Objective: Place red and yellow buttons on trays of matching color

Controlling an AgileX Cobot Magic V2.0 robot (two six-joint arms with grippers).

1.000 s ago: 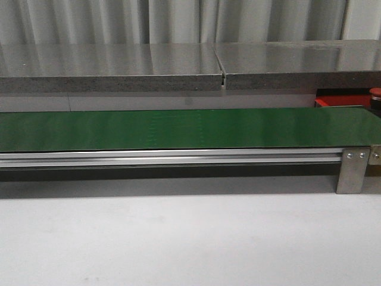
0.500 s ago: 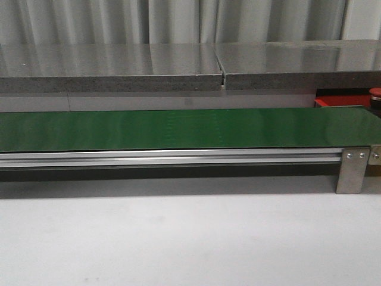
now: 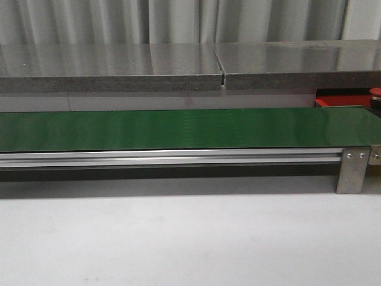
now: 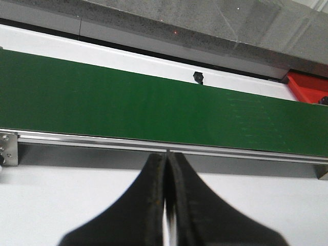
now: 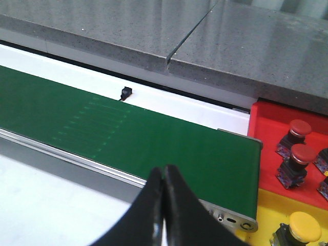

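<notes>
Left gripper (image 4: pixel 166 164): fingers pressed together, nothing between them, held high over the white tabletop (image 4: pixel 61 195) on the near side of the green conveyor belt (image 4: pixel 128 102). Right gripper (image 5: pixel 164 179): fingers likewise closed on nothing, poised over the near edge of the belt close to its right end.

Beyond the right fingers, past the belt end, a red tray (image 5: pixel 264 128) is seen with two red buttons (image 5: pixel 300 128) standing upright on it, red caps on dark bodies; more buttons are cut by the picture's edge. Just beside it lies a yellow tray (image 5: pixel 266 205), with one yellow button (image 5: pixel 304 226) on it. In the front view only a sliver of the red tray (image 3: pixel 342 101) and one red cap (image 3: pixel 375 91) are visible at the far right. The belt surface is bare in all views. A small black sensor (image 5: pixel 125 93) sits on the belt's far side, below the grey stone ledge (image 5: pixel 128 36).

Judgement: waiting phase; no button is on the belt to be picked. The fingers should be opened before any descent, and the approach made from straight above the cap so the button is not tipped.

Against the earlier front pictures, only the faint seam marks on the belt (image 3: pixel 196 122) are displaced slightly rightward, so the belt is taken to be running; all else is unchanged.
</notes>
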